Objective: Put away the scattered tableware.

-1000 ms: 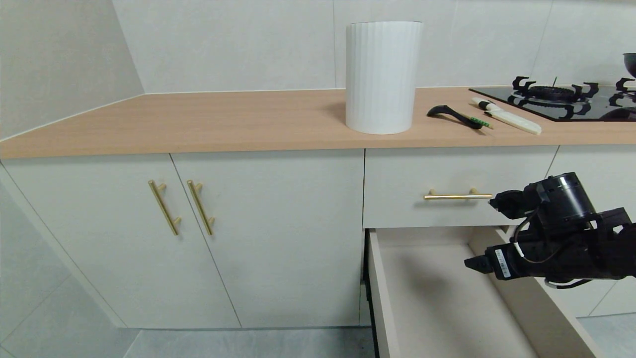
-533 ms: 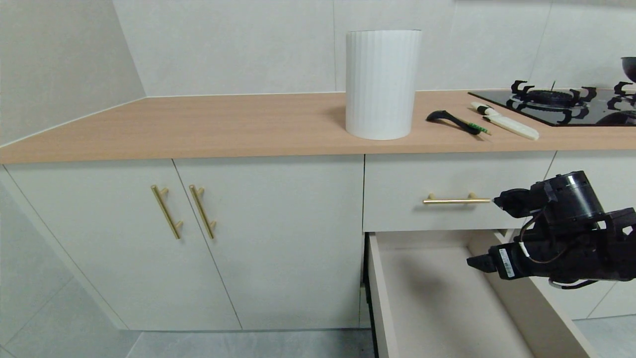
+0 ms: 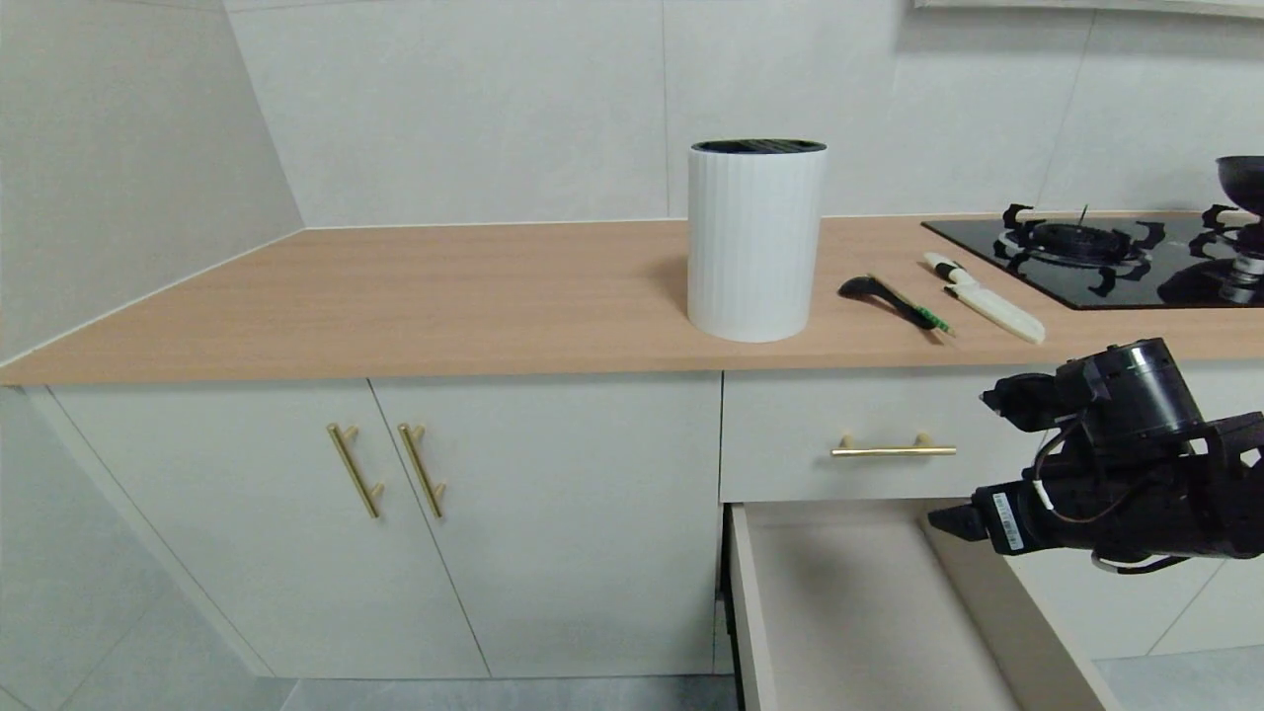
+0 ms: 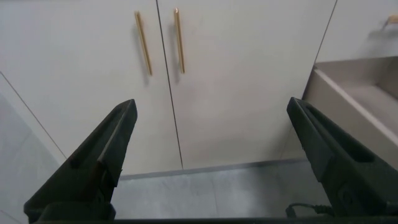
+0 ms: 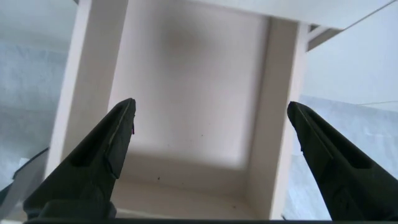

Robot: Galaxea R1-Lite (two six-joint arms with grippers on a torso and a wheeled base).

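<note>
a pale tiled kitchen corner, with a wooden bench [image 3: 444,296] over white cabinets. the scattered tableware, a black scoop [image 3: 869,289] and a white knife [image 3: 992,311], lies untouched near the bench's front edge, between the ribbed white holder [image 3: 755,247] and the hob [image 3: 1086,252]. below, the drawer [image 3: 849,612] stands pulled out, probably to receive them. the right pincer [image 3: 963,459] hangs over the drawer's right wall, spread wide and empty, free for a pick. the left pincer [image 4: 211,106], equally spread and empty, faces the cabinet doors [image 4: 168,81].
</note>
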